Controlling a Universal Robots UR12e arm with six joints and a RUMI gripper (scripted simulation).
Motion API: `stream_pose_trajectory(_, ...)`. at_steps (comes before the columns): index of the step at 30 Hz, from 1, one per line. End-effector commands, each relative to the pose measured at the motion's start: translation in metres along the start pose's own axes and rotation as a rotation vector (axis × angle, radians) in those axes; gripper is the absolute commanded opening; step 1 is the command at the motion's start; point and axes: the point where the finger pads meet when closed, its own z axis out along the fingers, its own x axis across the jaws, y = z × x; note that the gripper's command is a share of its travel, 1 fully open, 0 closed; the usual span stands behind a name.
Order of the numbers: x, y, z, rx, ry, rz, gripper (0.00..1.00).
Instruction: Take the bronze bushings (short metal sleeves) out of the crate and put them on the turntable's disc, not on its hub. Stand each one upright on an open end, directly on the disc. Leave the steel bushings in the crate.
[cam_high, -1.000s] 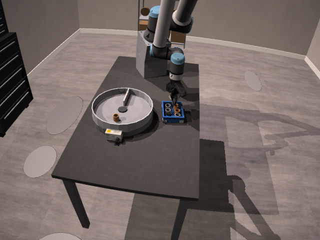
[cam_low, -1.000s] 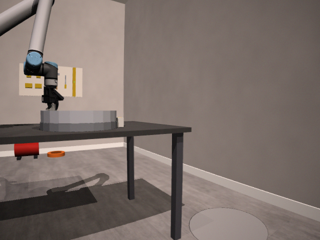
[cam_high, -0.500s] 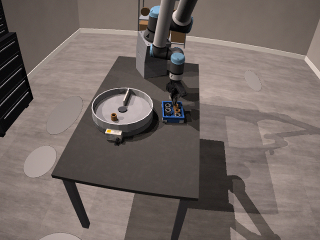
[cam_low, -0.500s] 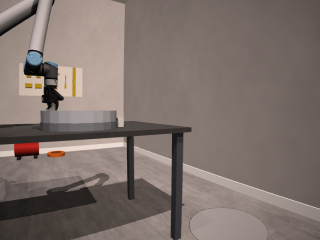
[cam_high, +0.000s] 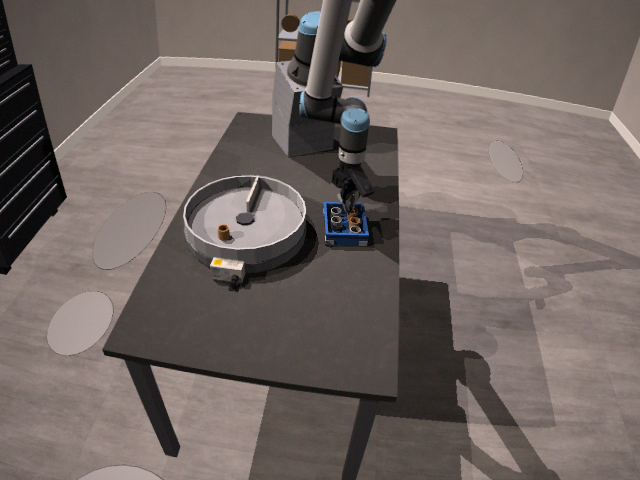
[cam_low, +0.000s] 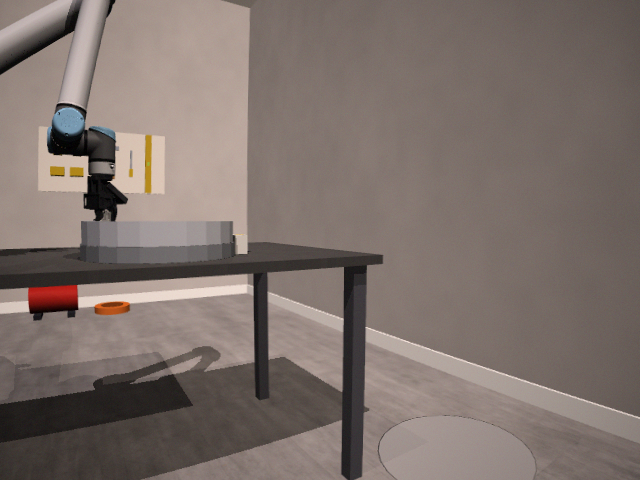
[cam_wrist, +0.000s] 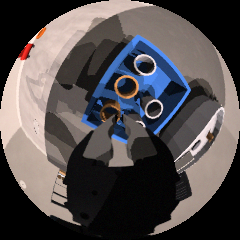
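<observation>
My gripper (cam_high: 349, 206) (cam_low: 105, 219) (cam_wrist: 119, 115) narrows at the near bushing (cam_high: 352, 212) (cam_wrist: 104, 111), in the crate (cam_high: 346, 239) (cam_wrist: 137, 40), likely to pinch its wall; clamped or not, I can't tell; one bronze (cam_high: 223, 233) (cam_wrist: 210, 136) stands on the disc (cam_high: 268, 227) (cam_wrist: 205, 139).
</observation>
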Motion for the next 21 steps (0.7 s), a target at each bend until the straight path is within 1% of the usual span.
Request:
stream_pose_trajectory(1,0.0002,-0.0004,0.0069,0.001,0.001,0.0,0.05)
stream_pose_trajectory(7,0.0002,-0.0004,0.0118,0.001,0.001,0.0,0.05)
stream_pose_trajectory(21,0.0002,-0.0004,0.012,0.001,0.001,0.0,0.05)
